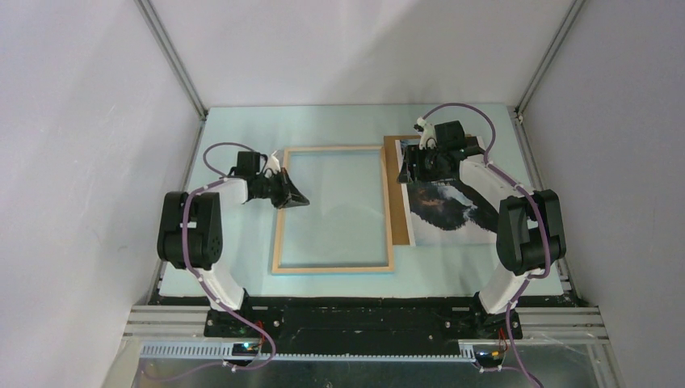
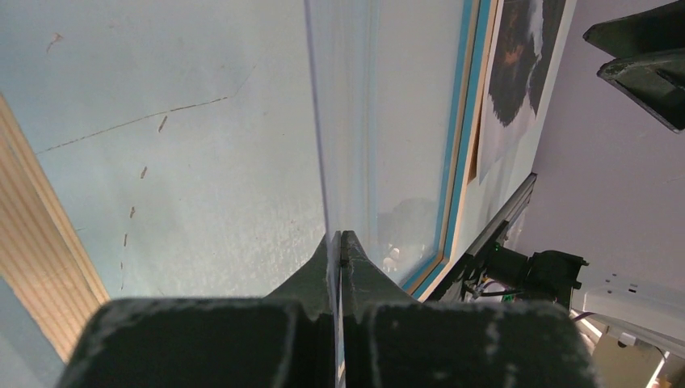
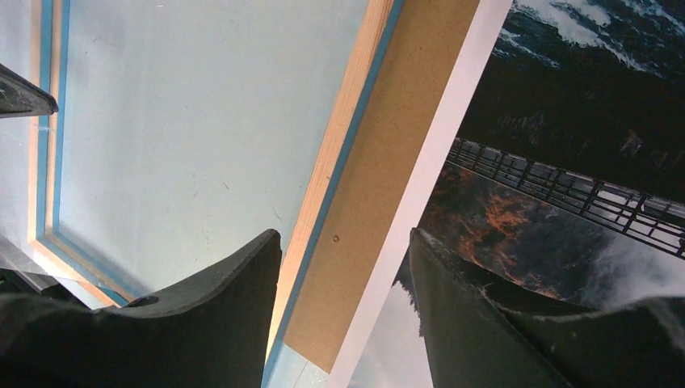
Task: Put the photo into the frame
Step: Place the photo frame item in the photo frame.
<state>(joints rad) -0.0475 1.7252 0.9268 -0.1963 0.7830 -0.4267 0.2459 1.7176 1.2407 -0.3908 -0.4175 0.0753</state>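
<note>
The frame lies flat in the middle of the table, pale wood face up, with blue showing along its inner edge. The photo lies face up just beside the frame's right rail, resting on a brown backing board that touches that rail; a strip of the board shows between the frame and the photo's white border.

The right gripper hangs over the far end of that strip, beside the frame's far right corner. Its fingers stand apart with nothing between them, one over the frame's right rail and the other over the photo's near edge, so the photo sits below and just to the outer side of the gripper.

The left gripper is at the frame's left rail, well apart from the photo, and is pinched tight on the edge of a thin clear sheet that reaches across the frame's opening.
</note>
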